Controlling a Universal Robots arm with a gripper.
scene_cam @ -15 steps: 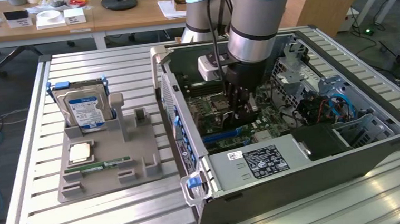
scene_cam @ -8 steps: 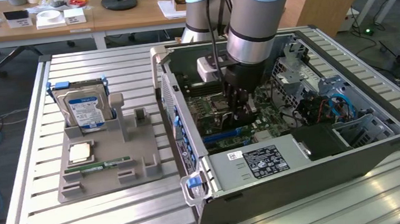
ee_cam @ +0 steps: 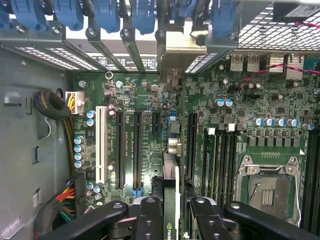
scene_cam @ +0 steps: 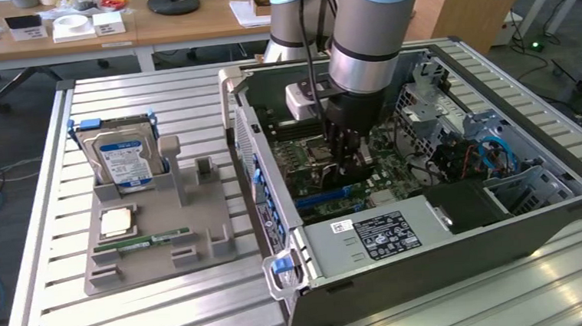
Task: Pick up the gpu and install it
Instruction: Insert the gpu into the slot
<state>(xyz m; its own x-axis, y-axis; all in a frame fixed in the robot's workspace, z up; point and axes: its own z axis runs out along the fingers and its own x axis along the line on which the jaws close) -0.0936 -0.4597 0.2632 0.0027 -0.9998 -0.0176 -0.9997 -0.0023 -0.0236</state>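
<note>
On the slatted metal table (scene_cam: 65, 302), off the open computer case (scene_cam: 482, 257) toward the exterior view's left, sits a grey parts tray (scene_cam: 199, 246). At the tray's far end a silver hard drive (scene_cam: 122, 159) with a blue label stands upright. Nearer me a square processor chip (scene_cam: 117, 220) lies flat, and a narrow green RAM stick (scene_cam: 156, 239) lies just in front of it, nearer the case. The case lies on its side with its panel off, so I can look straight down at the motherboard (scene_cam: 307, 173). The arm (scene_cam: 370, 42) comes down from above into the middle of the case, and the gripper (scene_cam: 347, 155) hangs low over the board. From the wrist view the two black fingers (ee_cam: 150, 220) are closed tight on the gpu (ee_cam: 170, 200), one on each face. The card is held on edge over the board inside the case and carries green NVIDIA lettering on its thin top edge. It lines up among the long black expansion slots (ee_cam: 119, 150), with the white slot (ee_cam: 100, 145) farther off to one side and the empty processor socket (ee_cam: 267, 187) to the other. I cannot tell from here whether its lower edge is seated in a slot or just above one. A row of blue retaining clips (ee_cam: 107, 15) runs along the case's rear wall. In the case's corner nearest me lies the grey power supply (scene_cam: 378, 234) with its black label, and toward the exterior view's right end of the case blue cables (scene_cam: 496, 156) loop beside the drive cage.
</note>
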